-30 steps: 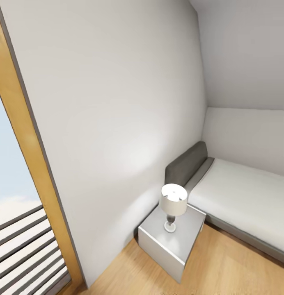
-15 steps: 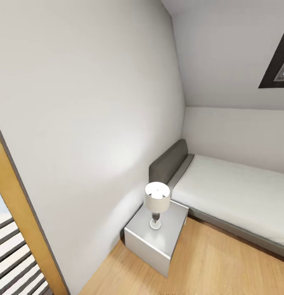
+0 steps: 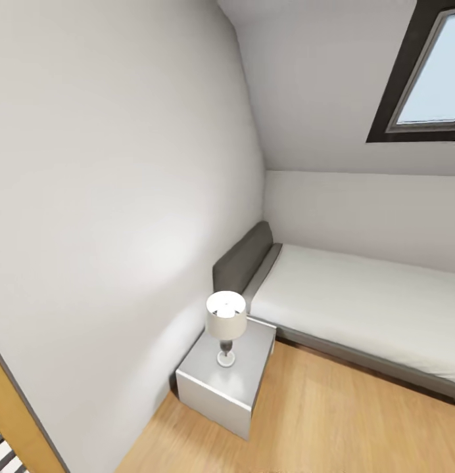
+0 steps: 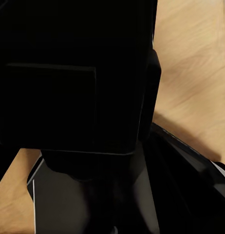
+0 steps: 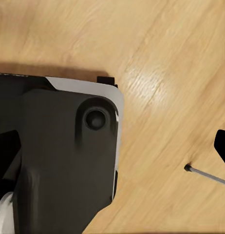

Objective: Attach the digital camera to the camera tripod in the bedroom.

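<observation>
Head view: corner of the bedroom [image 3: 122, 164] w/ grey-framed bed [image 3: 359, 309], white nightstand [image 3: 214, 394] carrying a lamp [image 3: 226, 322], skylight [image 3: 428, 79] up on the slope. Digital camera isn't in sight here, just a tripod leg at the right edge of the right wrist view, so I judge the task barely begun: robot looks to be en route, find + grab + mount all left. Wrist views look down at wood floor [image 5: 156, 58] past dark robot bodywork [image 5: 64, 161], suggesting arms hang low by the base. Tool state, either arm: can't tell.
</observation>
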